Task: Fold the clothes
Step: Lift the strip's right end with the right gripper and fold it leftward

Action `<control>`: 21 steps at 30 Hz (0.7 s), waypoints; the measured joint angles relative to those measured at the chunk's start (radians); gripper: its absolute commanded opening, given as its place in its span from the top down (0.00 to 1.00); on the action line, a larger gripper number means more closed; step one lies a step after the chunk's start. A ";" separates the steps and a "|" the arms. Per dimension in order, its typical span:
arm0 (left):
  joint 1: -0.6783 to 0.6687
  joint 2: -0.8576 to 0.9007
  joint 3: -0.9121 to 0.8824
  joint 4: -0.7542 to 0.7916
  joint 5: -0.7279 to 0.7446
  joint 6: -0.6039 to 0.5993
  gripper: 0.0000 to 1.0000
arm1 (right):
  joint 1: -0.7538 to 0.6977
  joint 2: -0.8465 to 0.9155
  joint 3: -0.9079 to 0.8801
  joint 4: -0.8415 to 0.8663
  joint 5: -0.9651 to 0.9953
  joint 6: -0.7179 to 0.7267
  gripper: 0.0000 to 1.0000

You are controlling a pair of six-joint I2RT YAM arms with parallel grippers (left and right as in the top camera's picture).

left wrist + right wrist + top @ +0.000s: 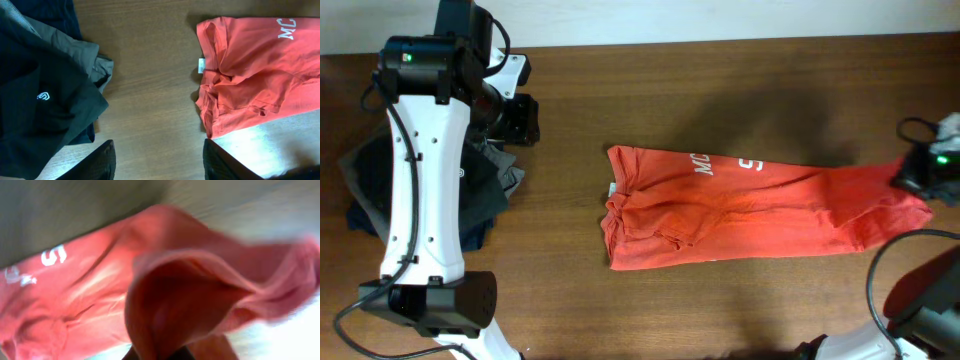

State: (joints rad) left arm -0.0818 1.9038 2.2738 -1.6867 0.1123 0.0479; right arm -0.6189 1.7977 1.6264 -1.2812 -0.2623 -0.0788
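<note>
Judging by its narrow strip shape, the shirt (740,215) looks folded lengthwise, with crosswise folds left. Your right gripper (918,172) is clamped on one end, the rest trailing away. Your left gripper (159,162) hangs part-open and empty near the other end.

One shirt (740,210) lies on one table (720,80). At the left is one pile of three: black garment (45,100), grey garment (97,67), navy garment (57,15). Two arms: left arm (415,190), right arm (930,290).

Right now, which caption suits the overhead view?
Right hand grips one end of the red shirt; left hand open near dark clothes.
</note>
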 measured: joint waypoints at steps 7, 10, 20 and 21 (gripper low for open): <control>0.000 0.000 0.000 0.000 0.000 0.000 0.44 | 0.252 0.000 -0.057 -0.002 0.045 0.001 0.96; 0.000 0.000 0.000 0.000 0.000 0.000 0.44 | 0.367 0.002 -0.088 0.005 0.060 0.001 0.96; 0.000 0.000 0.000 0.000 0.000 0.000 0.44 | 0.703 0.008 -0.212 0.182 0.081 0.118 0.96; 0.000 0.000 0.000 0.000 0.000 0.000 0.44 | 0.721 0.008 -0.225 0.193 0.082 0.131 0.96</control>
State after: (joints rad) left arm -0.0818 1.9038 2.2734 -1.6867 0.1120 0.0479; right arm 0.1017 1.8057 1.4014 -1.0878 -0.1806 0.0521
